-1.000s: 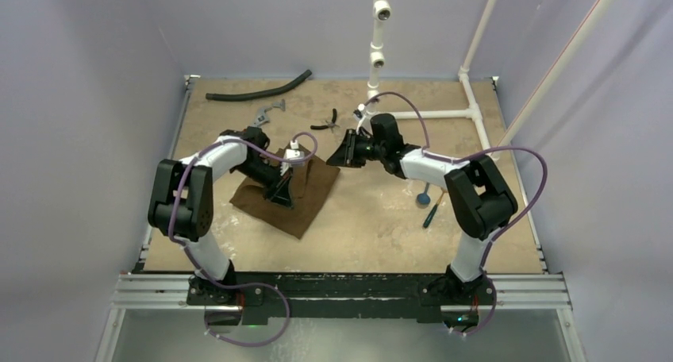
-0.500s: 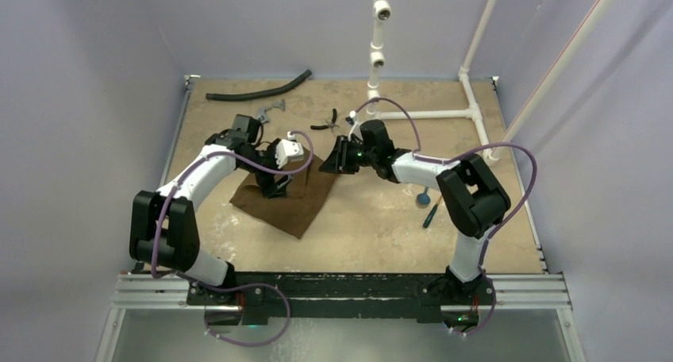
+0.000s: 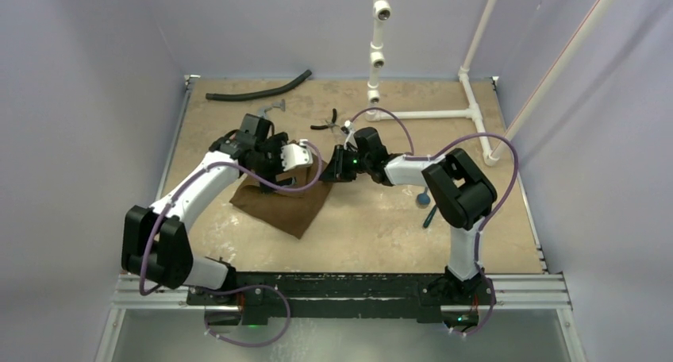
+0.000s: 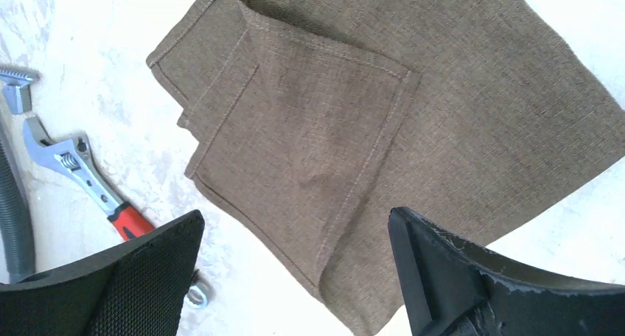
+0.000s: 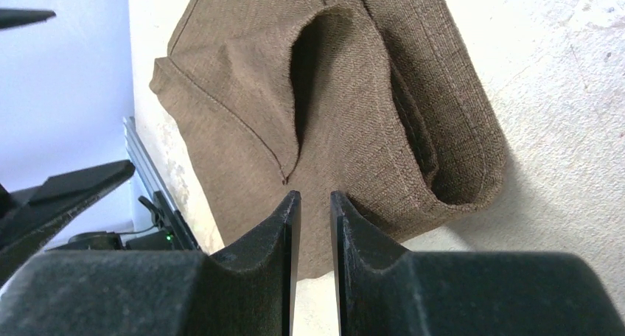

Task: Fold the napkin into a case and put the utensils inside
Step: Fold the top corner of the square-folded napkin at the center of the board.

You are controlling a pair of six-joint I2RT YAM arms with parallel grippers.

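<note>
Just beyond the right pincer [image 5: 315, 197] lies the napkin [image 5: 354, 93]

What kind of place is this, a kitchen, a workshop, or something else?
Probably a robot test booth: plain lavender walls box in one small table, the left arm and right arm are bolted to a rail at its edge, and unrelated props lie about: napkin, wrench, hose.

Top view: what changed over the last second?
The left gripper went from the middle of the napkin toward its far edge and hangs open above it; that arm stretched out. The right gripper, jaws nearly closed, came down to the napkin's far right corner. The napkin's outline, the utensils, pliers, wrench and hose stayed put.
</note>
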